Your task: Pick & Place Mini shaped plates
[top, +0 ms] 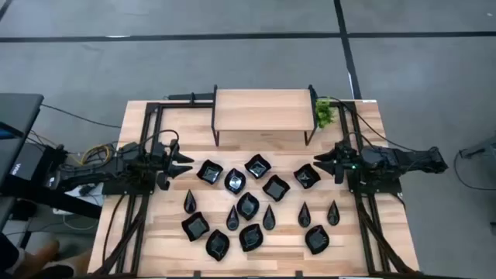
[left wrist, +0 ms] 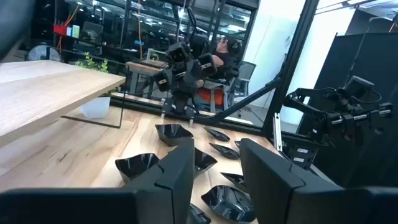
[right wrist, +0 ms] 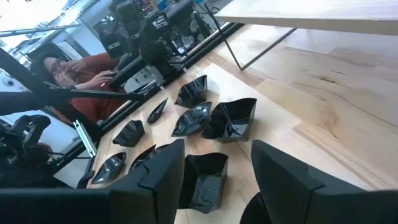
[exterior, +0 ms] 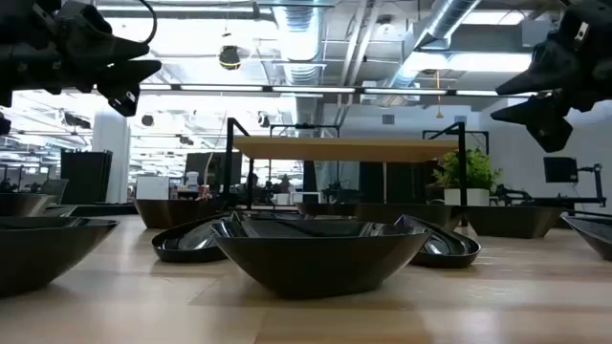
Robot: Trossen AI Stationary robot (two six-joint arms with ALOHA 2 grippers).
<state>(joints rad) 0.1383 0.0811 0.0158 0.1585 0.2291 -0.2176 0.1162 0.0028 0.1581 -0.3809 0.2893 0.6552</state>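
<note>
Fifteen black plates [top: 247, 205] lie scattered over the bench's [top: 136, 124] middle, in front of a small wooden shelf [top: 263, 110] with a plant [top: 323, 113] beside it. My left gripper [top: 184, 164] and right gripper [top: 319, 163] hover at either edge, both open and empty, pointing inward.
</note>
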